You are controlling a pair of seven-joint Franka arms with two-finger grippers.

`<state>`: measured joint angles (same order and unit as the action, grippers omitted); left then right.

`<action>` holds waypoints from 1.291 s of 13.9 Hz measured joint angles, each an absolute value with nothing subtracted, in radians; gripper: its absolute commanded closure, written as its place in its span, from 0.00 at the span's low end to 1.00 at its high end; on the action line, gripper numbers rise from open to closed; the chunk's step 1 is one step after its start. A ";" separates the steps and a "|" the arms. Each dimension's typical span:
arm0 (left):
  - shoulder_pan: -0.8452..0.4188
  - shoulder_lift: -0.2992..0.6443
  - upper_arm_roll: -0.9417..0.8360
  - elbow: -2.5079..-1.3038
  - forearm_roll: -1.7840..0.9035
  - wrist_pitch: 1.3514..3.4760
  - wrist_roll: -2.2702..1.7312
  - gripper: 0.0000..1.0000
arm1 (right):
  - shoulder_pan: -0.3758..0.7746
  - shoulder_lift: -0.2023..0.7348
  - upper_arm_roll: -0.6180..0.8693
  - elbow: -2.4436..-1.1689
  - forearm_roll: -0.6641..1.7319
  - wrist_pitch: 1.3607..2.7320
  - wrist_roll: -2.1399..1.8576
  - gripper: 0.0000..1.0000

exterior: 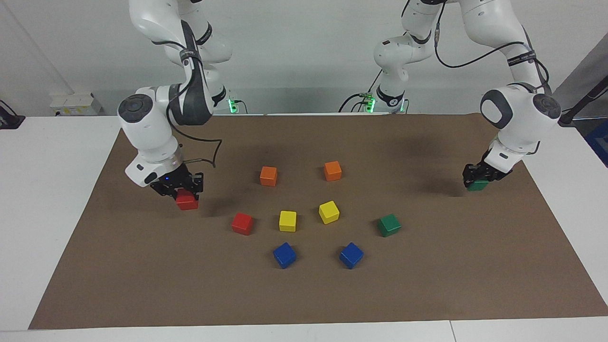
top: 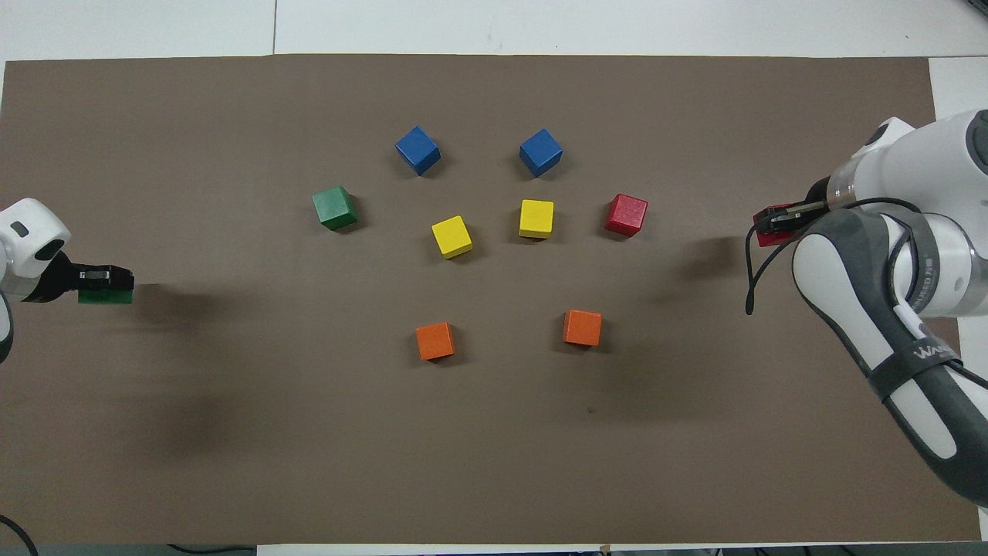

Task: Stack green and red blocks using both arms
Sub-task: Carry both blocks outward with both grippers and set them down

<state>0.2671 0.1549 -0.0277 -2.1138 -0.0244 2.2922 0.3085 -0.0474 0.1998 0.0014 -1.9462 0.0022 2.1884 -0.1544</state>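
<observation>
Right claw (exterior: 181,190) grips red block (exterior: 187,201); left claw (exterior: 480,178) grips green block (exterior: 477,185)

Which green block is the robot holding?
The green block at the left arm's end of the mat, clamped in the left gripper. The other green block sits free beside a blue block, with nothing touching it.

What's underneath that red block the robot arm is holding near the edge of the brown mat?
Only bare brown mat lies around the held red block, which the right gripper grips. No other block is there. It hangs above the mat.
</observation>
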 measured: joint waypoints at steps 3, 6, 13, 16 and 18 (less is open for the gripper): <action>0.278 0.197 -0.028 -2.125 -0.024 2.336 0.308 1.00 | -0.073 0.199 0.001 -2.029 0.002 2.259 -0.174 1.00; 0.280 0.224 -0.029 -2.125 -0.024 2.351 0.307 1.00 | -0.080 0.188 0.002 -2.082 0.002 2.302 -0.179 1.00; 0.281 0.232 -0.029 -2.124 -0.022 2.351 0.304 0.00 | -0.122 0.169 0.001 -2.132 0.002 2.339 -0.230 1.00; 0.281 0.233 -0.030 -2.116 -0.014 2.350 0.314 0.00 | -0.122 0.168 0.002 -2.140 0.002 2.339 -0.230 1.00; 0.281 0.233 -0.032 -2.085 -0.013 2.331 0.317 0.00 | -0.122 0.168 0.002 -2.144 0.002 2.340 -0.230 1.00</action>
